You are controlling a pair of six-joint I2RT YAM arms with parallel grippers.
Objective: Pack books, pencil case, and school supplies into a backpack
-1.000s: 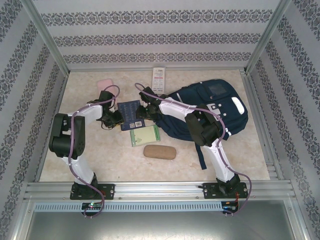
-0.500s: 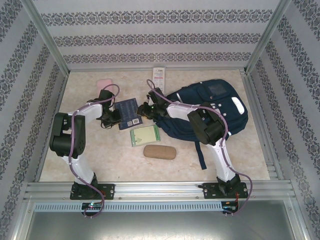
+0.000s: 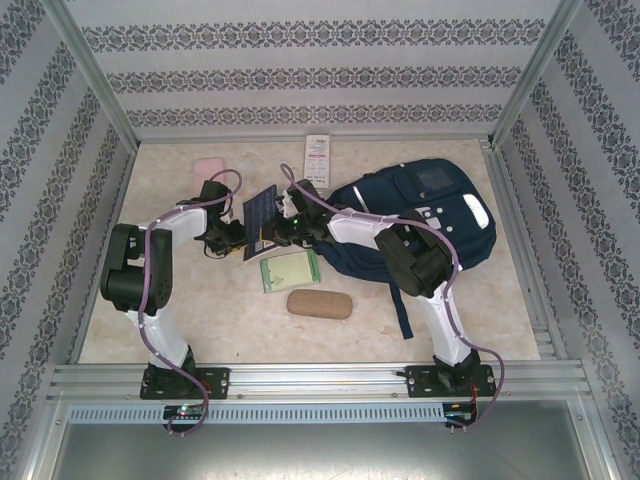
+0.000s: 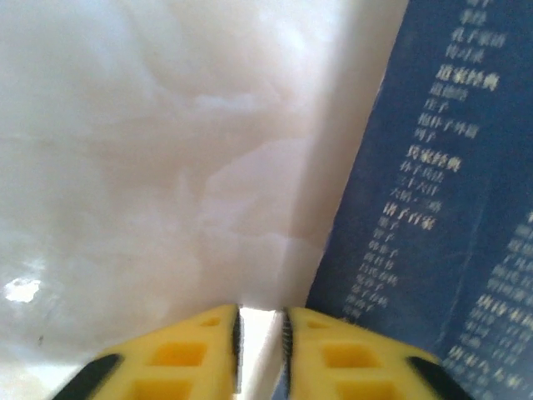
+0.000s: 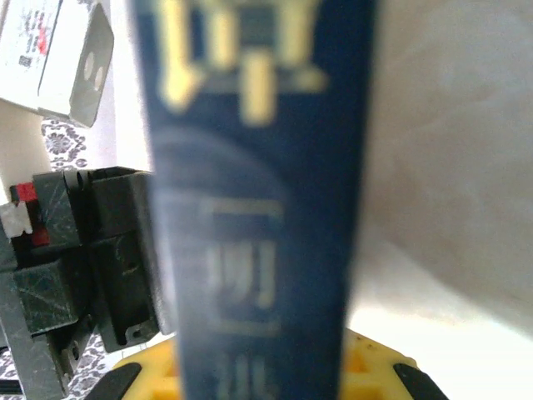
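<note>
Top external: found dark blue booklet (image 3: 262, 207) tipped up from the desk (image 3: 170, 300), pinched tight in the right hand (image 3: 284, 226).
Located backpack (image 3: 440, 215) immediately right of that hand, nearer the right arm. Noted booklet's long axis running roughly near-to-far. Found left hand (image 3: 230, 236) just left of the booklet, almost closed, gripping nothing. Judged next: carry rightward, edge-first.

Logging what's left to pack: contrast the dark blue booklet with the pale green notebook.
The dark blue booklet is tilted up; the pale green notebook lies flat. The booklet is clamped by the right gripper; the notebook is untouched. Both are thin and outside the backpack.
</note>
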